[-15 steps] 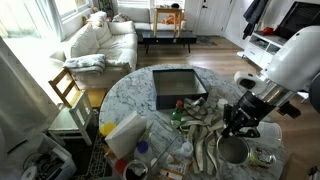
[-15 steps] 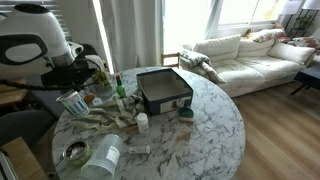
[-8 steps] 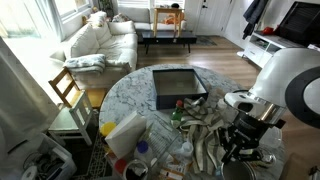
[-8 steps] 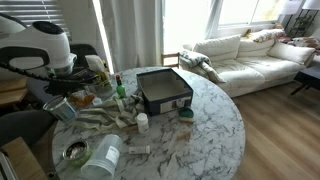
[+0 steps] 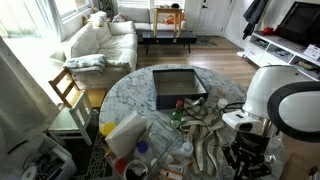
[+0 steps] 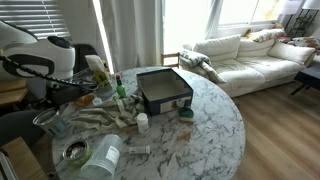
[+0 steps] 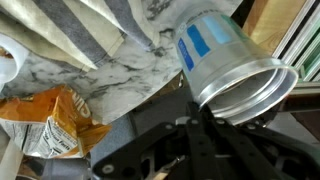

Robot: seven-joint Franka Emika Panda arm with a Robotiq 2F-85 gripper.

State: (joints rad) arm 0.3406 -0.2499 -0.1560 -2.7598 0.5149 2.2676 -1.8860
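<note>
Over the last second we have swung the shiny steel cup with the blue label [image 7: 225, 65] outward to the edge of the round marble table [image 6: 190, 140]. Our fingers [image 7: 160, 115] stay pinched narrowly on its rim, so the carry looks secure.

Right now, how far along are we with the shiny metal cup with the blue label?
Done: the gripper is shut on the rim of the shiny metal cup with the blue label. In hand: the cup hangs tilted, off the white marble table, near its edge. Left: setting it down; it rests on nothing yet.
</note>
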